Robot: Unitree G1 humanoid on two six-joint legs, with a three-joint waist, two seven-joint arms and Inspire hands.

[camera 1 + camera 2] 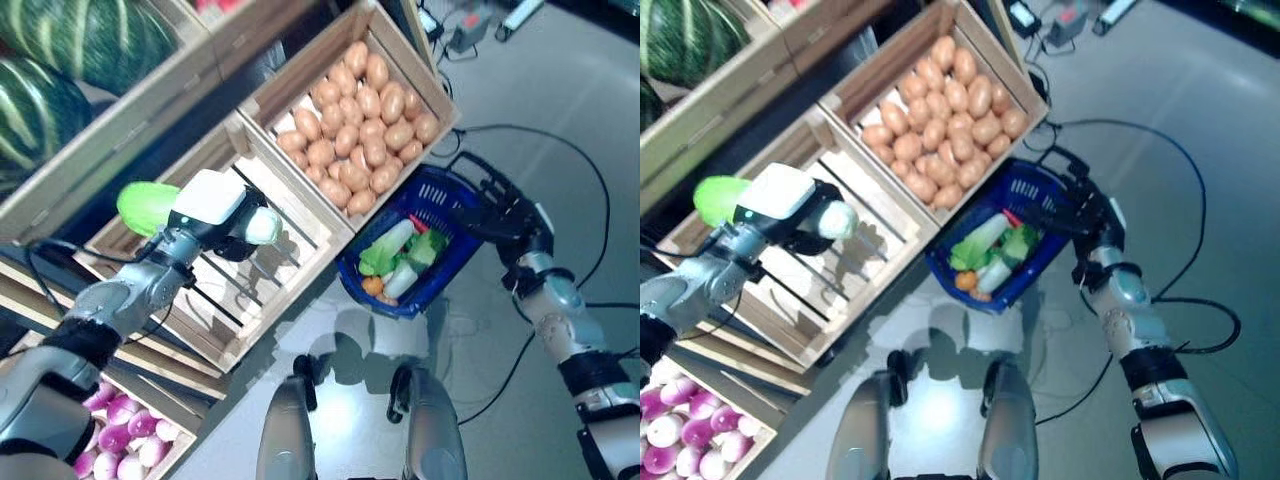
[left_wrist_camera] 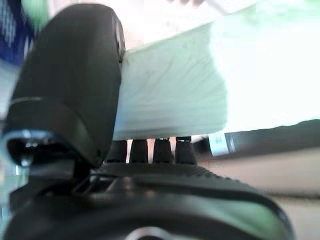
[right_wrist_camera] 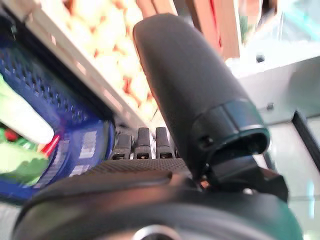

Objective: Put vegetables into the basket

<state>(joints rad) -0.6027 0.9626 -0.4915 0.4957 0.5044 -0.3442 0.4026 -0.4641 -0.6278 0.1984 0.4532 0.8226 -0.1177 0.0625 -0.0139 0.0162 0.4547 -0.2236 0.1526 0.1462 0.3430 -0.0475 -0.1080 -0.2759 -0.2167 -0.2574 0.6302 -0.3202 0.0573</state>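
Observation:
My left hand (image 1: 232, 222) is shut on a long pale green cabbage (image 1: 148, 205), held above an empty slatted wooden crate (image 1: 255, 270). In the left wrist view the cabbage (image 2: 200, 80) is clamped between the thumb (image 2: 75, 80) and the fingers. The blue plastic basket (image 1: 455, 250) stands on the floor below the stand and holds leafy green and white vegetables (image 1: 400, 250), something small and orange and something red. My right hand (image 1: 505, 205) is open at the basket's far right rim. It also shows in the right wrist view (image 3: 190, 90) with the basket (image 3: 55, 135) beside it.
The wooden stand (image 1: 130, 120) of sloping crates fills the left and top. A crate of potatoes (image 1: 365, 110) sits just above the basket. Grey floor (image 1: 560, 100) with cables lies to the right.

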